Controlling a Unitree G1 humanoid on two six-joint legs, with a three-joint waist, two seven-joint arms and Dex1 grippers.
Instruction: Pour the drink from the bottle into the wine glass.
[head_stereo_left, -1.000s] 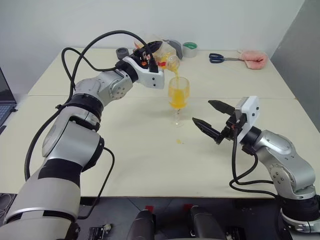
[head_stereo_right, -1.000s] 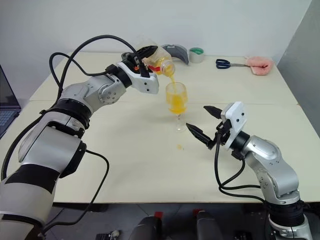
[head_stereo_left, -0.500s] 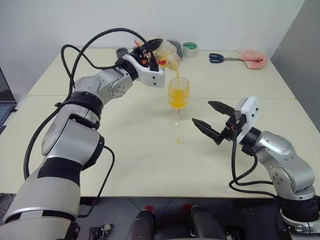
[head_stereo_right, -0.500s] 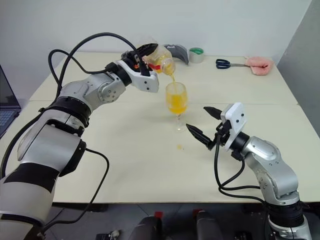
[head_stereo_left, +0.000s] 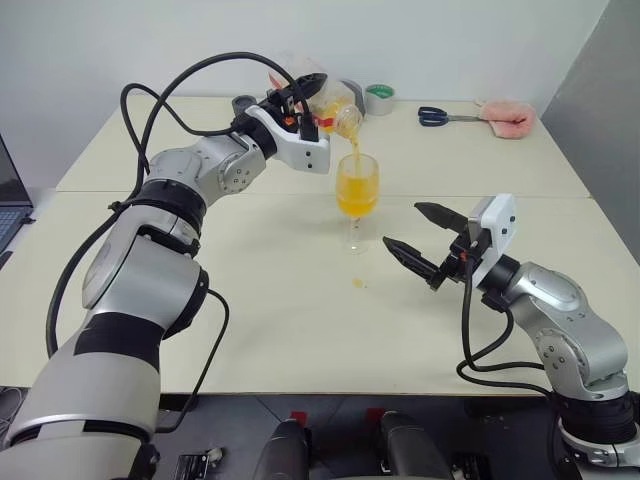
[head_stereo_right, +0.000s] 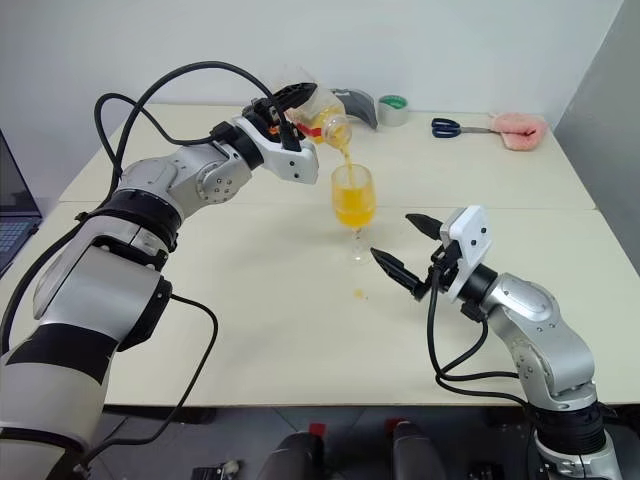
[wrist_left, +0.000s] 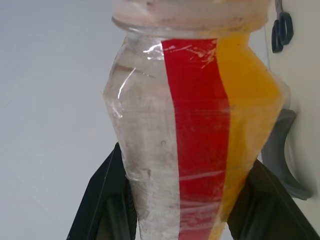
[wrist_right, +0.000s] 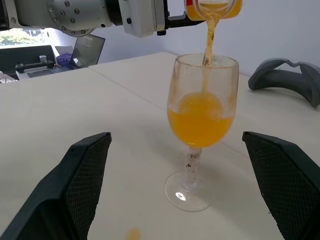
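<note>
**Drink poured from tilted bottle into wine glass**

The bottle is clamped between the closed fingers of the left gripper and is held tilted, mouth down, above the wine glass. A thin stream of the drink is seen running from the bottle mouth into the bowl, which is roughly half filled with orange liquid. The wine glass stands upright on the desk, near the middle. A small orange drop is seen on the desk just near of the glass foot. The right gripper is held empty and spread wide, to the right of the glass and apart from it. At the far edge of the desk, a tape roll, scissors and a pink cloth are laid.
</note>
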